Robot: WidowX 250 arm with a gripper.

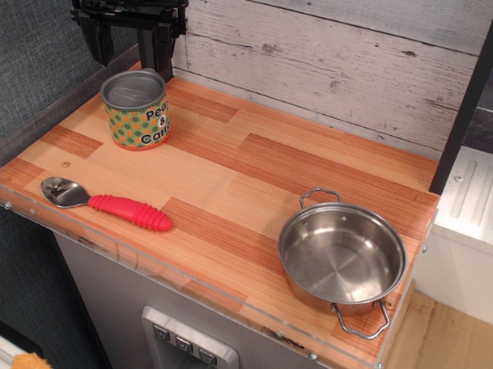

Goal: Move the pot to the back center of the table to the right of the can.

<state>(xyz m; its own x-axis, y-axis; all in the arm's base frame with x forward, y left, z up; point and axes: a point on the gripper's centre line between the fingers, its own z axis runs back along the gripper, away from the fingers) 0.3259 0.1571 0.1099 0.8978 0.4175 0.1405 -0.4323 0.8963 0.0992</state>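
Observation:
The shiny steel pot point(342, 260) with two wire loop handles sits empty at the table's front right corner. The can point(136, 108), with a silver lid and a label of green and orange dots, stands upright at the back left. The wooden plank table point(255, 164) has a clear acrylic edge. My gripper point(127, 44) hangs at the top left, above and just behind the can, far from the pot. Its two black fingers are spread apart and hold nothing.
A metal spoon with a red handle point(108, 201) lies near the front left edge. A whitewashed plank wall point(340, 58) runs behind the table. A black post point(472, 95) stands at the right. A white unit point(472, 217) sits beyond the right edge.

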